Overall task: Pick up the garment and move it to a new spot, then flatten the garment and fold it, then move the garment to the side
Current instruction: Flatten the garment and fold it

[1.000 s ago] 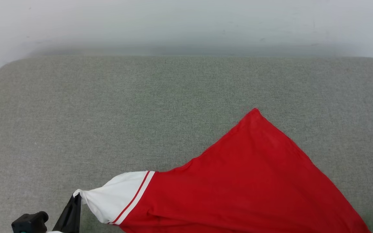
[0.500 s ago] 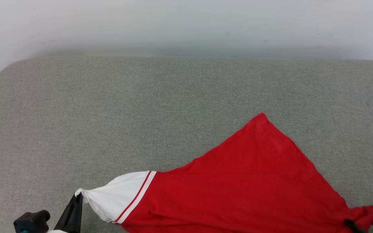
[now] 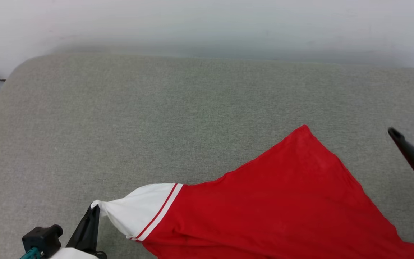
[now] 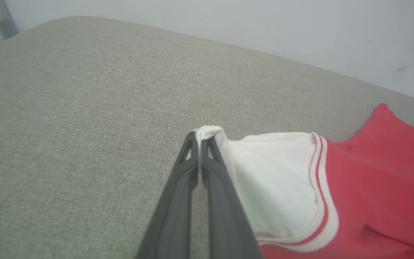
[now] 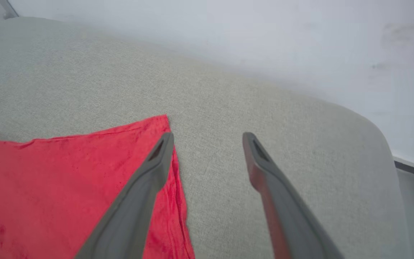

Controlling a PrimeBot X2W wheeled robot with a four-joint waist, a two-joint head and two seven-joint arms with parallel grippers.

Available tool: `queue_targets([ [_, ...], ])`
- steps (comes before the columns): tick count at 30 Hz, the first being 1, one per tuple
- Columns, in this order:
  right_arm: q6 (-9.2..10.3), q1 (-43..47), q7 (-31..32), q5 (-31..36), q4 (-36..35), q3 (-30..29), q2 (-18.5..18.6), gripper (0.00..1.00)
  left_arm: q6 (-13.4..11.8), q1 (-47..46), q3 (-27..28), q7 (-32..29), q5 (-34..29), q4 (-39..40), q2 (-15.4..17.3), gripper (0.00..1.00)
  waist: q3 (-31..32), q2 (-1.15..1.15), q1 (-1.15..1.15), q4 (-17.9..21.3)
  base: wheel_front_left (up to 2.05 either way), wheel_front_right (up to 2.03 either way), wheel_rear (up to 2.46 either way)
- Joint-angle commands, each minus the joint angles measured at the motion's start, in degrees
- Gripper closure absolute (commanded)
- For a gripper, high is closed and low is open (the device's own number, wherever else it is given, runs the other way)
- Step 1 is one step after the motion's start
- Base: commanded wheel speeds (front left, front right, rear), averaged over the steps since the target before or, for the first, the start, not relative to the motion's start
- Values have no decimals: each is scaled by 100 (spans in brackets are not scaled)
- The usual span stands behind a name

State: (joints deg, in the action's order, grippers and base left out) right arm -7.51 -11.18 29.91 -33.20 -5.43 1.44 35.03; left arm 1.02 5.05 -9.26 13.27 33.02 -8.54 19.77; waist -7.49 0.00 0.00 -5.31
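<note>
The garment (image 3: 264,208) lies on the near right part of the counter (image 3: 156,126): a broad red panel running up to a point, with one white sleeve (image 3: 138,205) drawn out to the left and the rest running off the bottom edge of the head view. The chest print is not visible.

The right hand (image 3: 404,126) has just let go. Half a second ago its fingers were at the low right corner of the red cloth. Now they stand wide apart and have lifted away to the right, clear of the cloth, and that corner rests on the counter. In the right wrist view the right hand (image 5: 207,136) hangs above the garment's (image 5: 67,180) edge, near its pointed corner, with nothing between the fingers. The head camera has also shifted a little, so the small drift of the cloth across the picture is no real move.

The left hand (image 4: 199,135) stays pinched together on the tip of the white sleeve, holding it slightly raised.

I judge the move to a new spot done on the right side; flattening comes next, with the right hand free to take a fresh hold.

Around it are bare grey cloth and a pale wall (image 3: 207,25) behind. Nothing blocks the way, though the cloth hangs close to the near edge.
</note>
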Motion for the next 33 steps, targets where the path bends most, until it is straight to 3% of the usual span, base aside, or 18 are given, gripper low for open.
queue_targets([
  [1, 4, -361, 168, 22, -54, 150, 15, 0, 17, -113, -27, -11, -19, 37, 7, 100, -89, 0, 0, -81, 0, 0, 0],
  [13, 6, -2742, 2568, -257, 893, 2338, 427, 0, 147, -635, -322, 55, -153, 58, -183, 100, -619, 0, 0, -564, 0, 0, 0],
  [18, 6, -3335, 3211, -276, 1374, 3063, 408, 0, 219, -893, -440, 92, -207, 24, -297, 100, -891, 0, 0, -762, 0, 0, 0],
  [24, 6, -3879, 3199, -143, 2274, 3737, 266, 0, 318, -1203, -560, 154, -272, -31, -455, 100, -1300, 0, 0, -999, 0, 0, 0],
  [33, 4, -3556, 2914, -369, 2960, 4453, 291, 0, 402, -1381, -583, 183, -330, -138, -552, 100, -1535, 0, 0, -1090, 0, 0, 0],
])
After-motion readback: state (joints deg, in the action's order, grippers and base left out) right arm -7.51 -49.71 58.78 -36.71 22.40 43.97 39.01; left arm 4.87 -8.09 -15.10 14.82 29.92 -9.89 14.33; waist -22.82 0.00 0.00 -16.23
